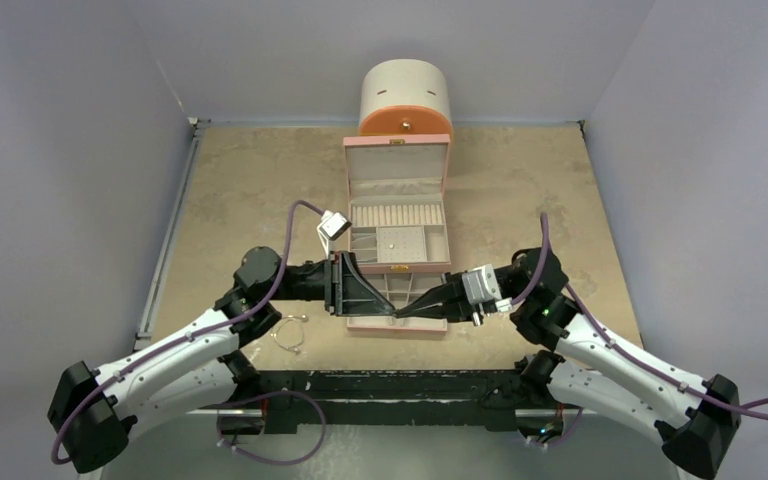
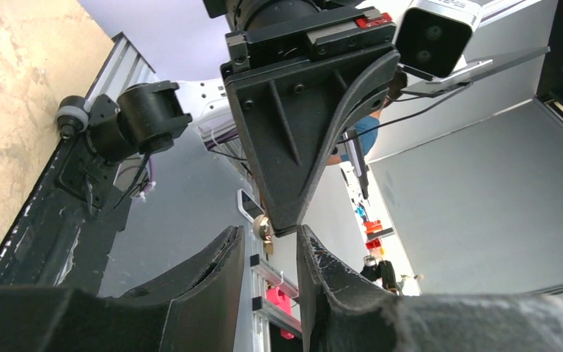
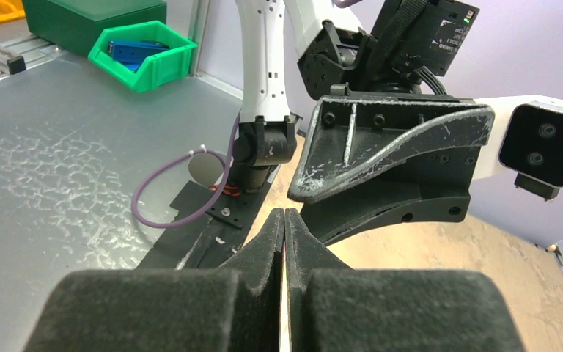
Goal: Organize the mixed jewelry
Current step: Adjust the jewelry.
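My right gripper (image 1: 406,313) is shut, with its tips at the front edge of the pink jewelry box (image 1: 397,160). In the left wrist view a small coppery ring (image 2: 263,227) sits pinched at the right gripper's tip (image 2: 284,229). My left gripper (image 1: 390,312) is open and meets that tip. Its two fingers (image 2: 212,271) stand either side, just below the ring, and touch nothing. A thin silvery wire bangle (image 1: 290,335) lies on the table beside the left arm. In the right wrist view the shut fingers (image 3: 284,214) hide the ring. No gold studs show.
The pink box stands open mid-table, with a ring-roll row and compartments (image 1: 398,245) and its front drawer pulled out under the grippers. A round cream-and-orange drawer cabinet (image 1: 406,98) stands behind it. Grey walls close in the table on three sides.
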You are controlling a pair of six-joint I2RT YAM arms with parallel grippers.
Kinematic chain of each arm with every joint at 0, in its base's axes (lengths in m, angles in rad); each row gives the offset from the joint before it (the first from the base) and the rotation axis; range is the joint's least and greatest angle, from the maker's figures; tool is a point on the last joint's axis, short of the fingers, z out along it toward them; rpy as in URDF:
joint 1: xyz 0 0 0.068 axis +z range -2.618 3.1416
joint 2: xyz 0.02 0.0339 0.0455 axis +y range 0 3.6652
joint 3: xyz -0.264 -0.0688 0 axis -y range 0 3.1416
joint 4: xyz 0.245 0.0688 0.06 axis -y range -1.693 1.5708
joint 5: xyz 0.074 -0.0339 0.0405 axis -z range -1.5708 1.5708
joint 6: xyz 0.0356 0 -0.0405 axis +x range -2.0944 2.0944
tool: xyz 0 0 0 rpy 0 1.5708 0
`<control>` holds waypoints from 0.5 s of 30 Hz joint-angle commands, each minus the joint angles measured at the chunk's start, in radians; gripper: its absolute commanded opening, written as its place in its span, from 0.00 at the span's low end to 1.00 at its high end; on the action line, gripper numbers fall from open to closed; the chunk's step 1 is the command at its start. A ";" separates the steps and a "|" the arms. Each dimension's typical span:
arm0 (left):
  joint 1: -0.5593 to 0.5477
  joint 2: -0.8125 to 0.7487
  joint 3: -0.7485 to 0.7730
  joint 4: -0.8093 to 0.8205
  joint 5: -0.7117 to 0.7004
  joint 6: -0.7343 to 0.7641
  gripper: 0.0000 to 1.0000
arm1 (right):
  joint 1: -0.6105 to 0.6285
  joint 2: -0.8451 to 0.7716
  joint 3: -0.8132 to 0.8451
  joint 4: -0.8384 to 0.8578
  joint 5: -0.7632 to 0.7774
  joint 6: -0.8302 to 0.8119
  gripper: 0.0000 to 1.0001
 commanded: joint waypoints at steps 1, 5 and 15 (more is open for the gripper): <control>-0.007 -0.029 0.034 0.100 -0.006 -0.026 0.33 | 0.006 0.001 -0.002 0.071 -0.003 0.023 0.00; -0.007 -0.020 0.008 0.202 0.002 -0.093 0.35 | 0.009 0.016 0.007 0.098 -0.016 0.014 0.00; -0.008 -0.015 0.000 0.233 0.018 -0.114 0.40 | 0.014 0.068 0.067 0.110 -0.066 -0.034 0.00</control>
